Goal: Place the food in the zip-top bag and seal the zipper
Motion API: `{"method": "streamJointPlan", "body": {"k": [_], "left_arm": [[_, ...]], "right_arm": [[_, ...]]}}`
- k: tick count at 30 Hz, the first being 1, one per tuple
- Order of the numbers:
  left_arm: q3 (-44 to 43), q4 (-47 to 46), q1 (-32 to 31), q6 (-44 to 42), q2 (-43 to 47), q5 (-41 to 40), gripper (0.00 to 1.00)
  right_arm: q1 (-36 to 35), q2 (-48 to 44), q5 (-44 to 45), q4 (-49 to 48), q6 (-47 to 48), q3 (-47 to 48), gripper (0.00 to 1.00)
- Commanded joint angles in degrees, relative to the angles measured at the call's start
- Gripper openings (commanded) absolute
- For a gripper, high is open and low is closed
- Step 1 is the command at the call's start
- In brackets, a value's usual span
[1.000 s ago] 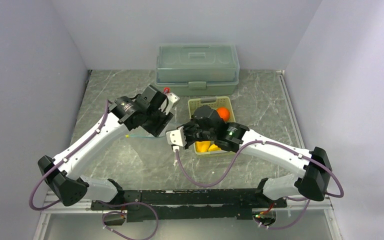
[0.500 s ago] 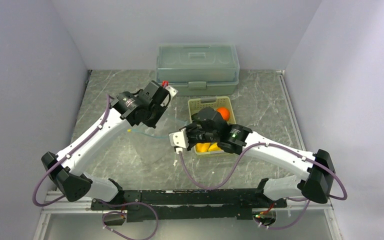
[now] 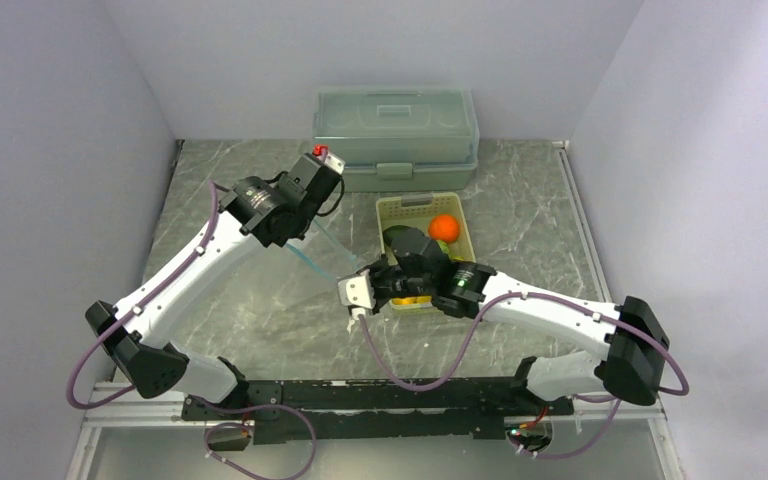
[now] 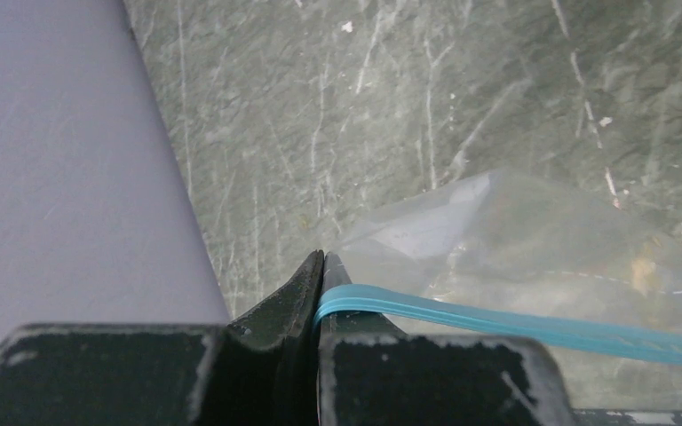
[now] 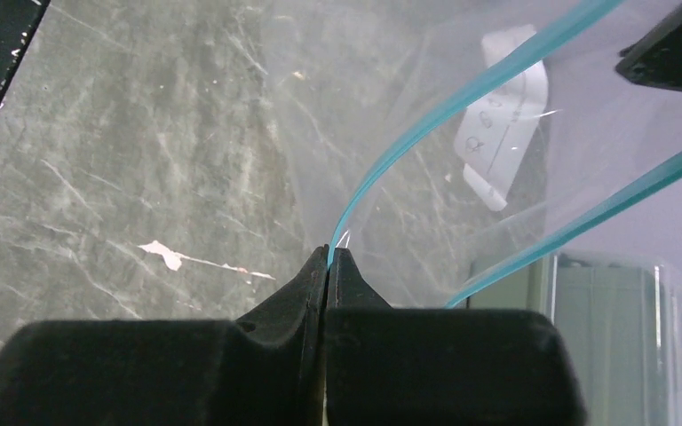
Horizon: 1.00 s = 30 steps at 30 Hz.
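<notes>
Both closed tight: left tool (image 4: 321,266) pinching bag (image 4: 497,222) by zipper (image 4: 515,325), right tool (image 5: 329,259) pinching opposite end. Mouth stretching between; food (image 3: 444,227) sitting in basket (image 3: 392,206), nearer right tool.

Plain pale lavender walls (image 3: 50,150) closed in the left, back and right of the frame. The table top (image 3: 260,310) was grey-green stone pattern with white veins, under soft, even light. At upper centre a translucent green lidded box (image 3: 395,125) sat by the back wall (image 3: 380,45).
</notes>
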<state>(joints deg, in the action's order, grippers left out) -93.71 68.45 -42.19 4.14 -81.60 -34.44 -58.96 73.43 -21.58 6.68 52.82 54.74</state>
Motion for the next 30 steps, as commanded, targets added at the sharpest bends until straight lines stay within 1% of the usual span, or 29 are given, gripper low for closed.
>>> {"method": "streamJointPlan", "body": {"k": [1, 8, 15, 19, 23, 24, 27, 30], "left_arm": [[0.9, -1.1, 0.3, 2.6, 1.6, -11.0, 0.07], [2.2, -2.1, 1.3, 2.7, 3.1, -12.3, 0.07], [3.0, -2.6, 3.4, 4.1, 3.6, -11.2, 0.05], [3.3, -3.2, 3.6, 4.4, 3.8, -8.4, 0.02], [4.6, -4.2, 3.6, 4.1, 4.4, -5.0, 0.00], [5.0, -4.7, 3.5, 3.8, 5.1, -4.0, 0.00], [6.0, -5.4, 3.4, 3.1, 6.3, -1.1, 0.00], [6.9, -6.2, 3.3, 2.3, 8.1, 0.5, 0.00]], "right_arm": [[-1.4, 2.0, -1.2, -2.7, -3.0, -2.8, 0.00], [-3.3, 3.3, -0.2, -5.3, -4.0, -4.8, 0.00], [-7.3, 1.3, 1.6, -7.2, -3.4, -7.5, 0.00], [-9.5, 0.5, 2.5, -10.4, -3.8, -9.5, 0.00], [-10.3, 0.9, 4.8, -12.5, -6.0, -8.3, 0.00], [-10.3, 1.1, 5.2, -12.3, -6.2, -7.5, 0.01], [-10.3, 2.4, 7.9, -11.3, -6.3, -5.2, 0.11], [-10.2, 3.7, 9.9, -10.5, -5.6, -3.2, 0.17]]}}
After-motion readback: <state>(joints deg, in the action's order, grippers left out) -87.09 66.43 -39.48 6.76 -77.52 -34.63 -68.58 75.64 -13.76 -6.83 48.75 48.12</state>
